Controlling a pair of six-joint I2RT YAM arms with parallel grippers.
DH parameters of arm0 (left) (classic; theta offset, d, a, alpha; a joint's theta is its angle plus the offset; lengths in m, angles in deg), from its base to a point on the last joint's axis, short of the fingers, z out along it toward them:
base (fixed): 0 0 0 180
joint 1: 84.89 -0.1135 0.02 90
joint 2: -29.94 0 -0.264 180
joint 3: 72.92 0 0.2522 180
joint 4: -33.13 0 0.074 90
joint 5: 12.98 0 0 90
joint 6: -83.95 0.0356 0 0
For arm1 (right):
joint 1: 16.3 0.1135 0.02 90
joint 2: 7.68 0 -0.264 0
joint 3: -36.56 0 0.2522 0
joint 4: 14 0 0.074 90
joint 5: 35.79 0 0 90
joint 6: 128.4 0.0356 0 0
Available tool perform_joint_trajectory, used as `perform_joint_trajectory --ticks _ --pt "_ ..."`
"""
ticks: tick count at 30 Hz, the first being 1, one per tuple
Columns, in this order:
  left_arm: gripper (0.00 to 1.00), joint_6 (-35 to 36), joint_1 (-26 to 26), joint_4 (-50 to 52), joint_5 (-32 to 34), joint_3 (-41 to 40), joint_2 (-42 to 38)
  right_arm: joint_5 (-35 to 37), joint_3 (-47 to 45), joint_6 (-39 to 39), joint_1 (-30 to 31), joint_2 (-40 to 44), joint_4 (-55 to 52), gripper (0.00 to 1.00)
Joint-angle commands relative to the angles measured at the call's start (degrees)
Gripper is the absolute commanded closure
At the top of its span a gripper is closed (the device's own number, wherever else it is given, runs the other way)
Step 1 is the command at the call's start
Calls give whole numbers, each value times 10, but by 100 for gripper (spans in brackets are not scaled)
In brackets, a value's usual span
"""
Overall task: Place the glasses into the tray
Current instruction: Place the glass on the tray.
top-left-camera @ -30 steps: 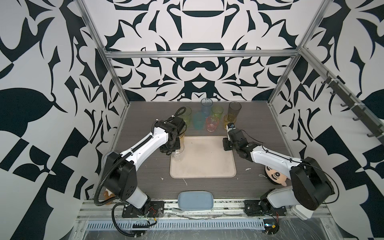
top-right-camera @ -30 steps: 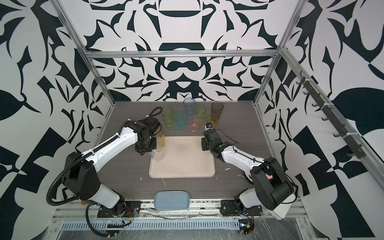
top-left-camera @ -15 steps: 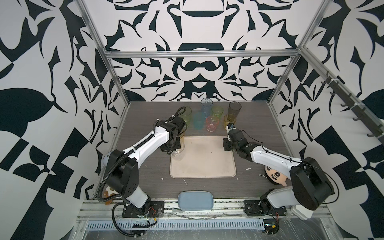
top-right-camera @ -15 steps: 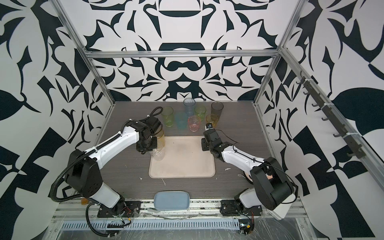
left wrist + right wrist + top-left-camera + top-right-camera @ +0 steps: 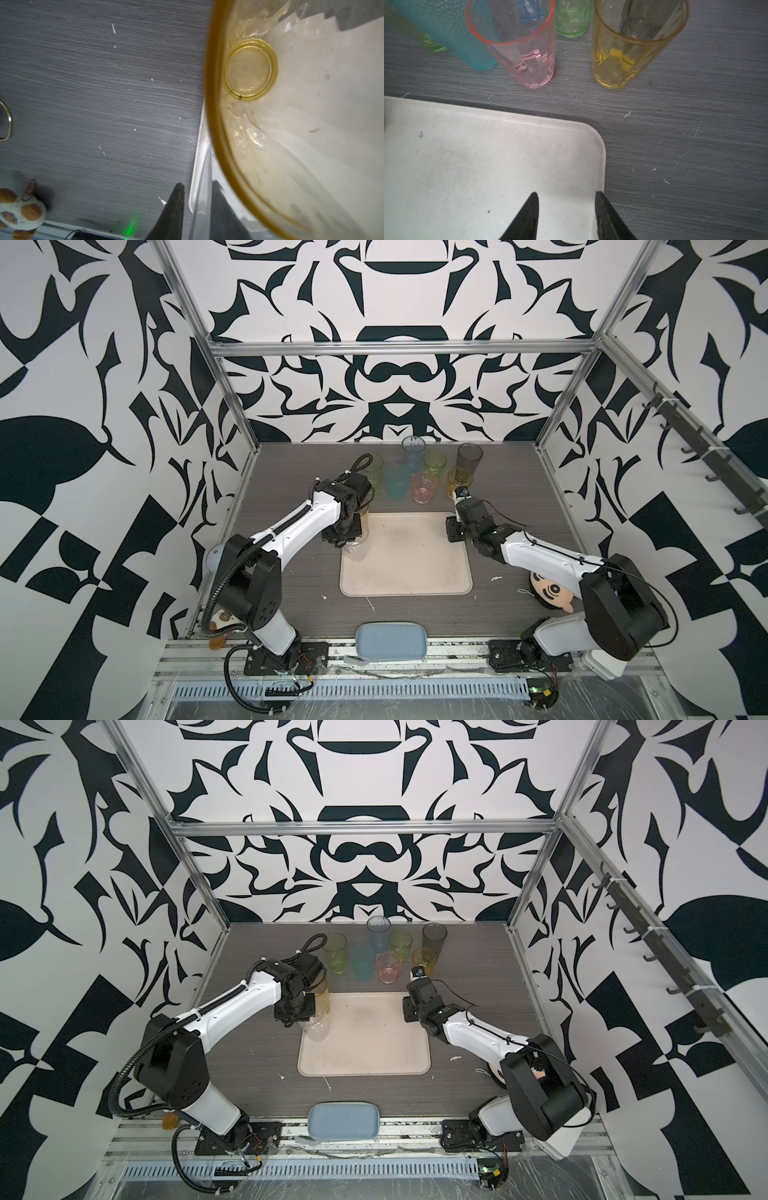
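Note:
The cream tray [image 5: 407,568] [image 5: 365,1048] lies mid-table. Inside its left rim stand a tall amber glass [image 5: 365,517] [image 5: 249,70] and, nearer me, a colourless glass [image 5: 355,551] [image 5: 316,1031]. My left gripper [image 5: 343,536] [image 5: 198,207] hangs over the colourless glass, jaws apart astride its wall, with a small gap showing at the outer finger. My right gripper [image 5: 452,531] [image 5: 566,199] is open and empty over the tray's far right corner [image 5: 591,135]. Behind the tray stand the pink [image 5: 527,52], yellow [image 5: 623,52], teal [image 5: 456,37], green [image 5: 571,18], blue [image 5: 412,450] and smoky grey [image 5: 469,458] glasses.
A blue-grey pad [image 5: 390,641] lies at the table's front edge. A plush doll head [image 5: 550,593] sits under my right arm. A small plush toy [image 5: 20,212] lies near my left arm's base. Patterned walls and metal posts close in the table.
My left gripper's jaws have parted from the colourless glass's wall, which they pinched before. The left arm has shifted slightly. The right arm has stayed still.

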Motion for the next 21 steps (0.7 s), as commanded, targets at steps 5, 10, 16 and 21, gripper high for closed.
perform_joint_trajectory --ticks 5,10,16,21 --pt "64 -7 -2 41 16 33 -29 4 20 3 1 8 4 53" --pt "62 -5 -2 58 16 46 -41 4 20 3 1 10 3 53" --pt "60 -1 -2 73 16 67 -58 4 19 3 1 11 4 53" --pt "58 2 -2 74 9 82 -72 5 17 4 1 15 5 53"
